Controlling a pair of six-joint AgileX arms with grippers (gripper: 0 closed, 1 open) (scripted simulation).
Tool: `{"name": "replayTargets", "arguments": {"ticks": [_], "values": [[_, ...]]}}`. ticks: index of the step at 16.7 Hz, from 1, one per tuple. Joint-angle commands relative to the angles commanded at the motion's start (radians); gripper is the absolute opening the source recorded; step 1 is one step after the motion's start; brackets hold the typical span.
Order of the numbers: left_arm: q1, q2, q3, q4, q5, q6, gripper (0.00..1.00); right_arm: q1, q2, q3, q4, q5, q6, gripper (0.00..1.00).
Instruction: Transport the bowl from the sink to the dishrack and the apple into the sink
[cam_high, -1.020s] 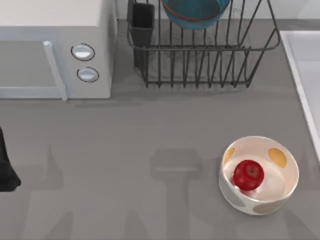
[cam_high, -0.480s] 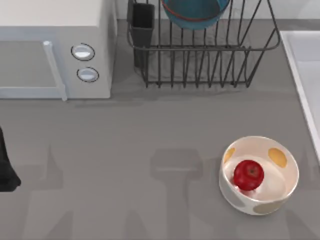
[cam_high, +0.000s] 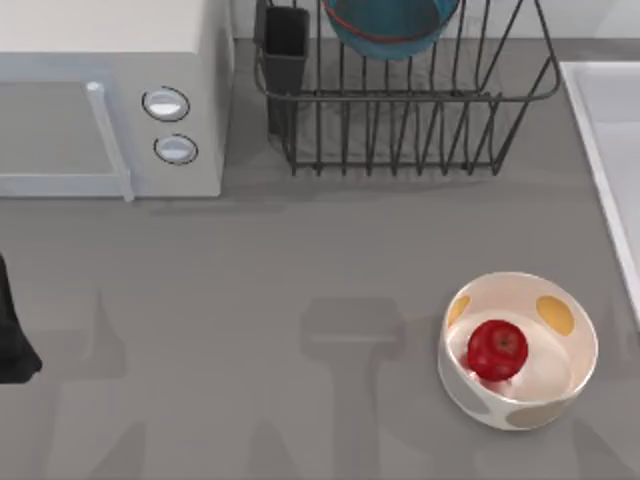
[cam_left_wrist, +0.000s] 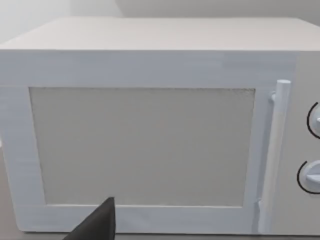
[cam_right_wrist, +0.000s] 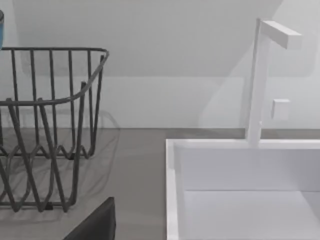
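The teal-blue bowl (cam_high: 388, 22) stands inside the dark wire dishrack (cam_high: 420, 95) at the back of the table. The red apple (cam_high: 497, 349) lies in a white bowl with yellow and grey spots (cam_high: 545, 385) at the front right. The pale sink (cam_high: 615, 110) runs along the right edge, and its basin (cam_right_wrist: 240, 175) lies beside the dishrack (cam_right_wrist: 50, 100) in the right wrist view. My left arm (cam_high: 12, 345) is parked at the left edge, far from the apple. A dark tip of my left gripper (cam_left_wrist: 97, 225) faces the microwave, and a dark tip of my right gripper (cam_right_wrist: 95, 224) faces the sink.
A white microwave (cam_high: 110, 100) with two round knobs fills the back left; its door (cam_left_wrist: 142, 145) is shut. A black utensil cup (cam_high: 285, 45) sits at the dishrack's left corner. A white faucet (cam_right_wrist: 257, 80) rises behind the sink. Grey counter stretches across the middle.
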Motion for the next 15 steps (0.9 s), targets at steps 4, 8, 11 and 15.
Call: {"name": "replayTargets", "arguments": {"ticks": [4, 8, 11, 15], "values": [[0.0, 0.0, 0.0, 0.0, 0.0, 0.0, 1.0, 0.0, 0.0, 0.0, 0.0, 0.0, 0.0, 1.0], [0.0, 0.0, 0.0, 0.0, 0.0, 0.0, 1.0, 0.0, 0.0, 0.0, 0.0, 0.0, 0.0, 1.0], [0.0, 0.0, 0.0, 0.0, 0.0, 0.0, 1.0, 0.004, 0.012, 0.01, -0.011, 0.0, 0.005, 1.0], [0.0, 0.0, 0.0, 0.0, 0.0, 0.0, 1.0, 0.06, 0.161, 0.134, -0.137, -0.001, 0.068, 1.0]]}}
